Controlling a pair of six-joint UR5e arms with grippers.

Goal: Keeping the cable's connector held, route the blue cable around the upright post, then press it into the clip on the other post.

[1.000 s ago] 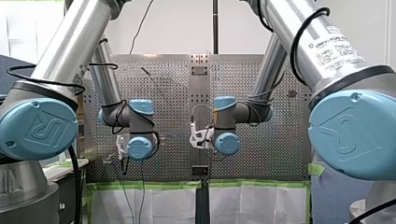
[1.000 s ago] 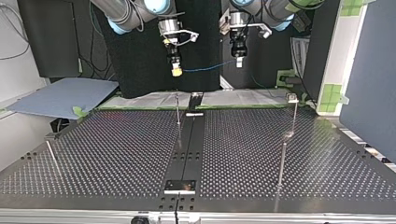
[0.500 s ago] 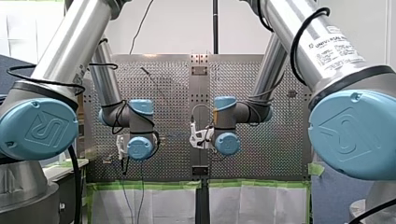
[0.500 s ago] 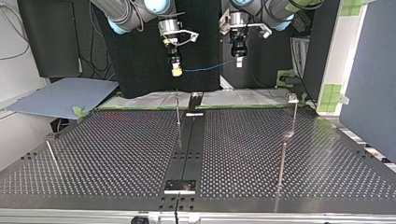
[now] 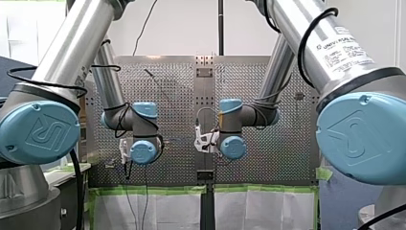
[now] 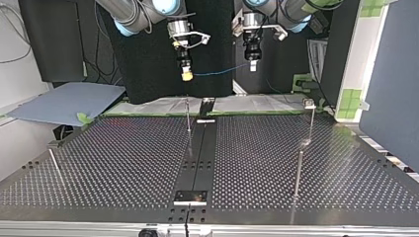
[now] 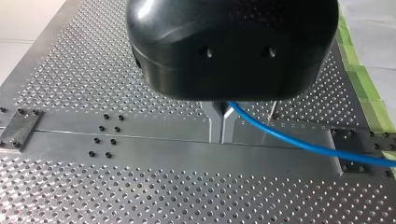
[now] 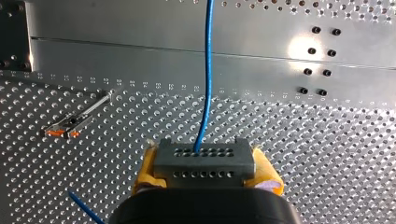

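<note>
Right claw (image 8: 205, 169): its yellow pads (image 8: 144, 175) are squeezed on the grey connector (image 8: 204, 157), one pad on each side

Connector: a small grey block with rows of tiny holes, sitting right between the pads at the tip of the right claw

Left claw (image 7: 220, 129): black, with two thin metal fingers (image 7: 213, 120) pinched together on the blue cable (image 7: 303, 145)

Blue cable: it comes out of the middle of the connector and runs straight ahead of the right claw; in the left wrist view it comes out from between the metal fingers and runs off to one side; in the top view it is a short line in the air from the right claw to the left claw, a little higher at the left claw's end

Where the claws are: both hang high up past the far edge of the table (image 6: 123, 163), near each other, the right claw at the top view's left and the left claw at its right

Table: dark metal full of little holes, with a smooth strip down the middle

Thin post (image 6: 188, 117): stands upright at the far middle of the table, below the right claw and well under the cable

Side post (image 6: 312, 123): stands at the far right in the top view with a small piece on its top, well apart from the cable
</note>
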